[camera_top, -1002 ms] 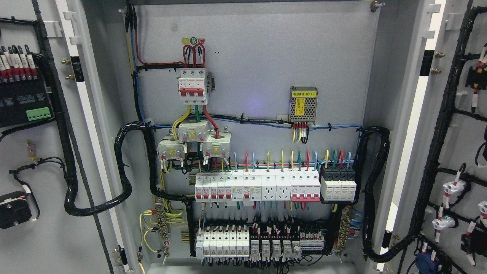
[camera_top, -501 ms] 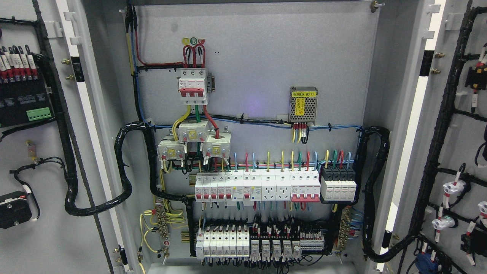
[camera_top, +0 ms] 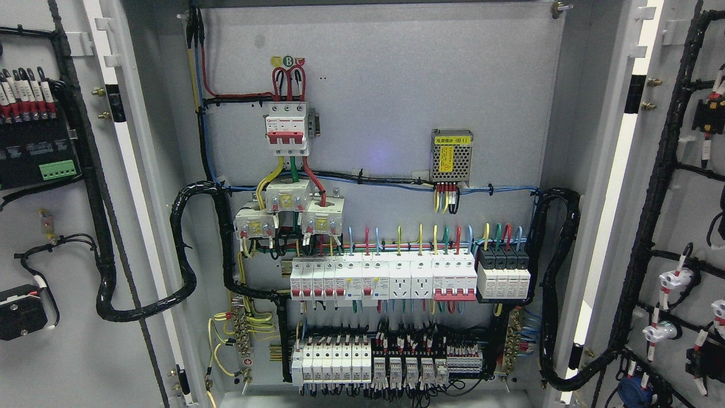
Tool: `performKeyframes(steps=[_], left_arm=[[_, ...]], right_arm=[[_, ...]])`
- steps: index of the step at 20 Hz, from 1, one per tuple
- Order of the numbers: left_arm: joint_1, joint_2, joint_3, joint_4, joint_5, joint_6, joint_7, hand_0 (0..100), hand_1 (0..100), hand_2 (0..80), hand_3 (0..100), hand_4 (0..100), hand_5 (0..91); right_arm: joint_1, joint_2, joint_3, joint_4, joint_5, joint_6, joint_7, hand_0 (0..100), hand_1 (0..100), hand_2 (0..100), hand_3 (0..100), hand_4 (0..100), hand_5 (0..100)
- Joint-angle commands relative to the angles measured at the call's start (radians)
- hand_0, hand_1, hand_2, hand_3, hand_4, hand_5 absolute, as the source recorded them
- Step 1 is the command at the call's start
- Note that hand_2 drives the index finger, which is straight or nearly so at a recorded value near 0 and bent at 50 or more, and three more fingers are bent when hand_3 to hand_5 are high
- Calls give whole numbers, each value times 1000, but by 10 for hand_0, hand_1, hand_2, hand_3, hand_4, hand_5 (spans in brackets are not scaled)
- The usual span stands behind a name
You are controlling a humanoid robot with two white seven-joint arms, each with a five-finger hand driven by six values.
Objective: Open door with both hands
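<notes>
I am looking into the electrical cabinet with its left door (camera_top: 51,226) and right door (camera_top: 674,198) both swung wide. The power supply (camera_top: 451,155) is showing a yellow "(B1)" label; a green "B" sticker (camera_top: 289,60) is sitting above the red-toggled breaker (camera_top: 287,128). Neither hand is showing, so I cannot tell their state.

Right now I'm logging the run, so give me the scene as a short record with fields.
left door: swung open, inner side with wiring faces the camera
right door: swung open, wiring on its inner side
cabinet back panel: fully exposed
red-handled breaker: upper left of panel
small metal box: upper right of panel
rows of switches: lower half
robot hands: neither in view
</notes>
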Motion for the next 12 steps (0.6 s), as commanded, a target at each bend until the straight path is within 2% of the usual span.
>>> performKeyframes(steps=[1,2,5,8,12], left_arm=[[-76,-86,-13,374,-42,7,-11,0,0,0,0,42,0],[-85,-97,-13,403,-48,7,-21,0,0,0,0,42,0],[-96,-118,-12,450,-57,9,-27,0,0,0,0,42,0],[-128,-144,-2,524,-65,15,-27,0,0,0,0,42,0],[-181,-170,22,659,-66,16,-19,0,0,0,0,42,0]], right_arm=[[-84,88,-15,452,4,4,-2,0,0,0,0,0,0],[-87,88,-13,462,4,14,-2,0,0,0,0,0,0],[-131,96,-15,523,4,111,-4,0,0,0,0,0,0],[-159,99,-5,577,14,128,-7,0,0,0,0,0,0],[-182,99,-13,624,128,205,-73,0,0,0,0,0,0]])
